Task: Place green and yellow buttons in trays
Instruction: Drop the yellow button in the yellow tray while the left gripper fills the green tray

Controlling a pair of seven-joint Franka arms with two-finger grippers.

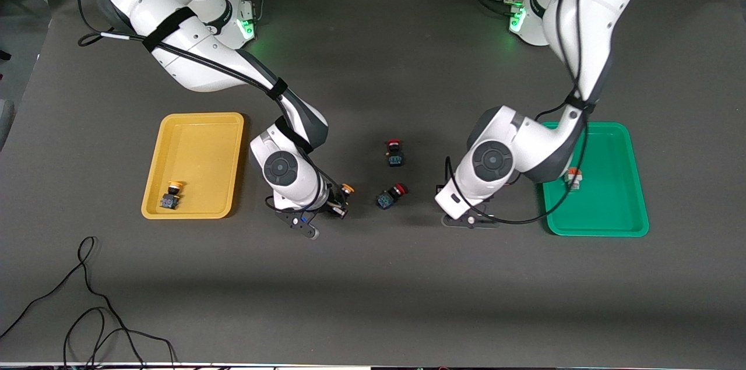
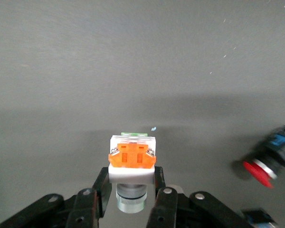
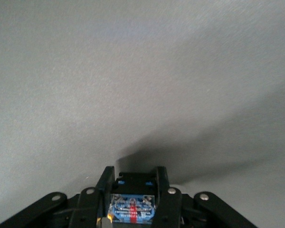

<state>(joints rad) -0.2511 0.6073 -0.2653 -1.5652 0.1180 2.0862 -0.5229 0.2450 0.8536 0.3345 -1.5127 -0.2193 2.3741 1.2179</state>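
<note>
My left gripper (image 2: 132,176) is shut on a green button (image 2: 132,159), a white body with an orange block, low over the table between the red switches and the green tray (image 1: 606,224). In the front view the left wrist hides this button. My right gripper (image 3: 134,179) is shut on a yellow button (image 3: 132,206), whose black-blue body shows between the fingers. Its yellow cap (image 1: 348,188) shows beside the right gripper (image 1: 338,202), low over the table between the yellow tray (image 1: 201,125) and the red switches. Another yellow button (image 1: 172,195) lies in the yellow tray. Another green button (image 1: 574,179) lies in the green tray.
Two red-capped switches (image 1: 394,153) (image 1: 390,196) lie mid-table between the two grippers; one of them (image 2: 263,166) shows in the left wrist view. A loose black cable (image 1: 87,300) lies near the front edge toward the right arm's end.
</note>
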